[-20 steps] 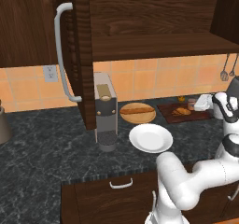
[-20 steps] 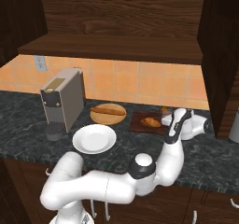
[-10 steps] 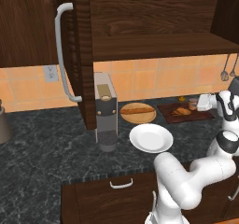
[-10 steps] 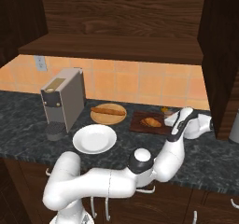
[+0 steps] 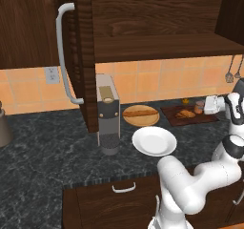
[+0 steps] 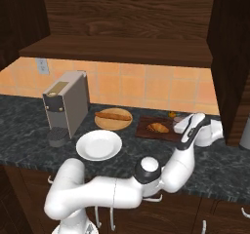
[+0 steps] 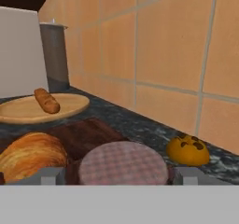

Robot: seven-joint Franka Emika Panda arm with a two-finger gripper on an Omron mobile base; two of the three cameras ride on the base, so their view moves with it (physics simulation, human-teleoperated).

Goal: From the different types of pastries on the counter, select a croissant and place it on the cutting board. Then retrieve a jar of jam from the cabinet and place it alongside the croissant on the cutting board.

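The claw (image 7: pixel 115 175) sits low at the right end of the board (image 6: pixel 146 132), its grey fingers (image 7: pixel 46 175) standing on either side of the jar (image 7: pixel 122 164); a narrow gap shows on each side, so it looks parted rather than squeezing, though I cannot tell whether the tips touch the jar. The jar stands upright on the board with its checked lid up, just beside the croissant (image 7: pixel 30 155), which lies on the same board. A small orange muffin (image 7: pixel 187 150) sits on the counter (image 5: pixel 43 151) near the tiled wall, close to the jar. Farther along, the baguette (image 6: pixel 113 115) lies on a round wooden plate (image 6: pixel 113 123). A white plate (image 6: pixel 99 145) rests nearer the counter's edge, with a coffee machine (image 6: pixel 66 104) beyond it. Above, the cabinet (image 5: pixel 157 27) stands open, its door (image 5: pixel 81 56) swung out with the handle (image 5: pixel 64 56) showing. The counter is dark marbled stone.
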